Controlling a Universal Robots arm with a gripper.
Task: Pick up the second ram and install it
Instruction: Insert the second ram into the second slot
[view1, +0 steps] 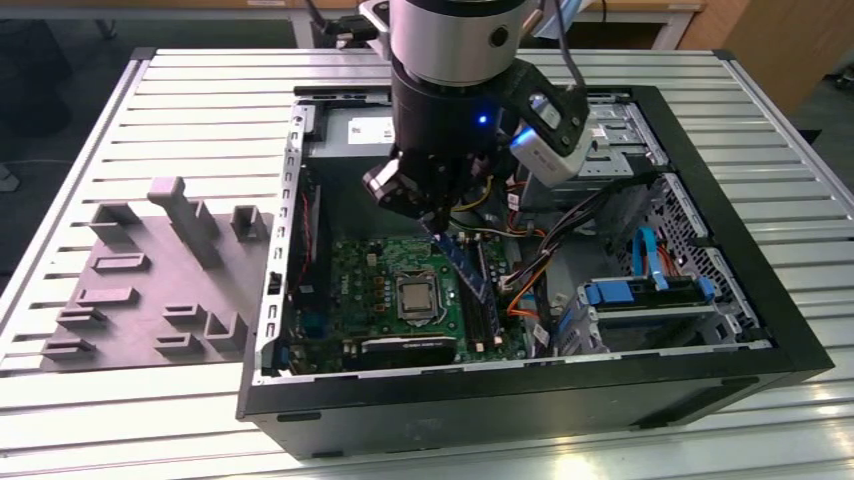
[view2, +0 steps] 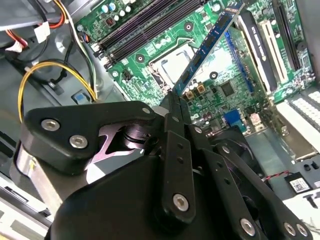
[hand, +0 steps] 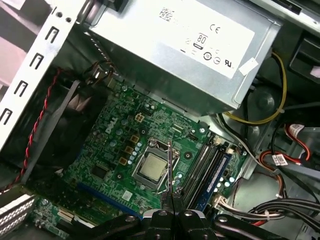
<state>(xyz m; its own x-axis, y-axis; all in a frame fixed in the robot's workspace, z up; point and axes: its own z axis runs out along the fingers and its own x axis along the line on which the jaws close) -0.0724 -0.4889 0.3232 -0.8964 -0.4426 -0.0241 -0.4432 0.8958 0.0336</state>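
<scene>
My gripper (view1: 434, 215) hangs inside the open computer case (view1: 534, 395), above the green motherboard (view1: 360, 270). It is shut on the second ram (view1: 462, 265), a thin dark strip with small blocks along it. The ram (view2: 207, 45) slants down from the fingertips over the processor socket (view2: 172, 57) in the second wrist view. In the first wrist view it appears edge-on as a thin line (hand: 170, 167) beside the long black memory slots (hand: 200, 167). A blue module (hand: 216, 172) stands in the slot furthest from the socket. The gripper (hand: 172, 205) sits well above the board.
A silver power supply (hand: 185, 45) fills the case's far end, with yellow, red and black cables (hand: 272, 110) beside it. A drive cage with blue clips (view1: 641, 295) sits at the exterior view's right. A grey fixture with plastic uprights (view1: 160, 270) lies on the slatted table, left of the case.
</scene>
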